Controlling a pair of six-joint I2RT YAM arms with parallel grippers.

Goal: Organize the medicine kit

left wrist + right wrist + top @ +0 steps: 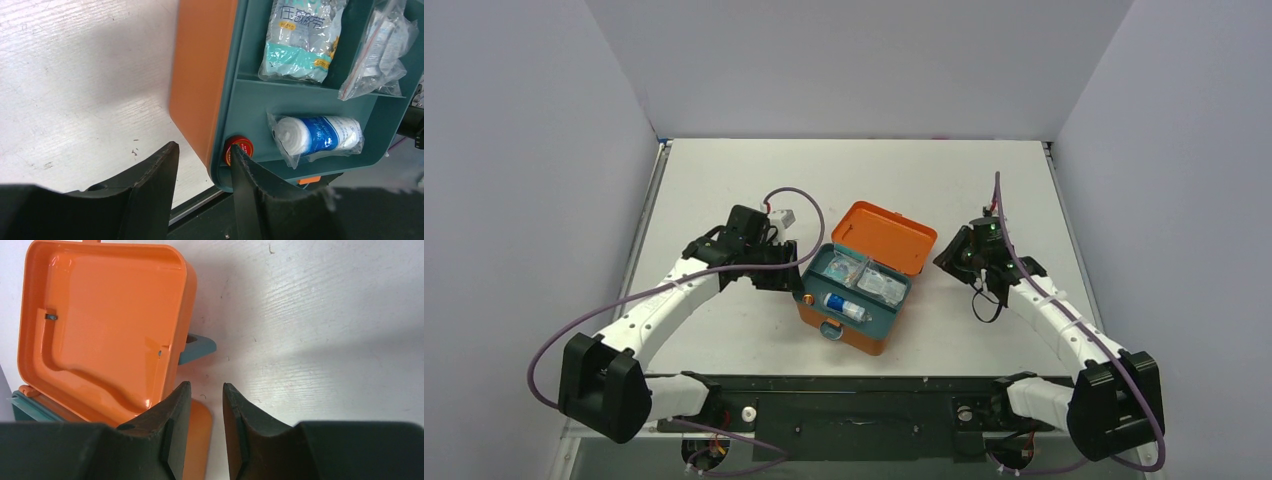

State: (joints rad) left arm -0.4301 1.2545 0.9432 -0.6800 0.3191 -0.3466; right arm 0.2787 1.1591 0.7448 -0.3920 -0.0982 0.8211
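Mid-table, the medicine kit [866, 339] is sitting open. At its left corner the left gripper [202, 150] is hovering, jaws apart, just beside a small red cap [238, 148]; centring before closing seems wise. Beyond, the right gripper [206, 387] is hanging parted beside the raised lid [100, 325].
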